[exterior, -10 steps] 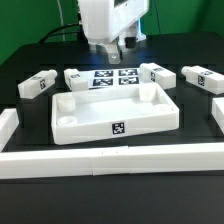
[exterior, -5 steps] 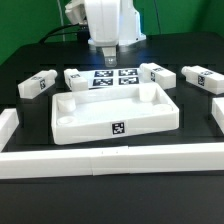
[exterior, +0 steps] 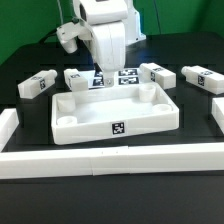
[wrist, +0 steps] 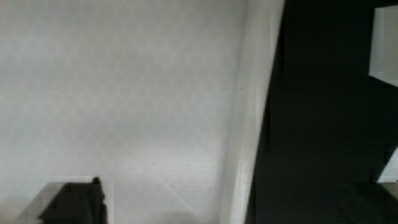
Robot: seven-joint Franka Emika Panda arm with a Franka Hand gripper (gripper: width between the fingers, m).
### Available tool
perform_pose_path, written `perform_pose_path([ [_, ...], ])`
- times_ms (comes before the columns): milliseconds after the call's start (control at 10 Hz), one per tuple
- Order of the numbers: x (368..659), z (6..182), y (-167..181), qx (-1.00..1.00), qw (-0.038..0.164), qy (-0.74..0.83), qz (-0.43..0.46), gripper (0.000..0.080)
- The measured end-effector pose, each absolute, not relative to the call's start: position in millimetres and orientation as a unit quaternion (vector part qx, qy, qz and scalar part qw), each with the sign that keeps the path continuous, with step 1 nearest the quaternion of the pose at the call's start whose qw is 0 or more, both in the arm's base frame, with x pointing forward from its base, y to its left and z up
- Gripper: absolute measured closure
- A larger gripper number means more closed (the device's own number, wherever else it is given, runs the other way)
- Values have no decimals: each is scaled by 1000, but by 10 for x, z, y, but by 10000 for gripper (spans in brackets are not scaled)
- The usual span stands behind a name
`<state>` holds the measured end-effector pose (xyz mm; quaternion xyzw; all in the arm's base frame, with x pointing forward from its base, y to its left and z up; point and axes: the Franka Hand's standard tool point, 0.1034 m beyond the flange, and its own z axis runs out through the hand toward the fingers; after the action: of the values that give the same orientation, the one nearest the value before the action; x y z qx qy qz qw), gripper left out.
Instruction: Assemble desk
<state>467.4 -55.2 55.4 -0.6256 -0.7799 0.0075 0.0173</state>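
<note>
The desk top (exterior: 88, 128), a white tray with a raised rim and a tag on its near wall, lies flat on the black surface (exterior: 100, 205), open side up. Four block legs (exterior: 77, 78) lie loose in a row beyond the desk top's far side, two toward the exterior view's left and two toward its right. The white arm (exterior: 105, 35) reaches down behind the desk top's far rim, with the claw (exterior: 98, 74) low over the marker board (exterior: 128, 78), which lies just beyond that rim. The wrist view shows mostly a pale blur with one dark fingertip (wrist: 75, 203), but the claw is released. Long border rails (exterior: 110, 160) run in front of the desk top and on both sides.
</note>
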Motion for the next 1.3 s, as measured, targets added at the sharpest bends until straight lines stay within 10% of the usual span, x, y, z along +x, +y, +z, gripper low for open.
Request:
perform_pose_path([
  [400, 4518, 93, -611, -634, 37, -772, 10, 149],
  [700, 4518, 82, -634, -637, 36, -770, 9, 177],
  [900, 4517, 81, -635, -637, 36, -770, 9, 537],
  [1300, 4525, 86, -641, -638, 35, -769, 8, 741],
])
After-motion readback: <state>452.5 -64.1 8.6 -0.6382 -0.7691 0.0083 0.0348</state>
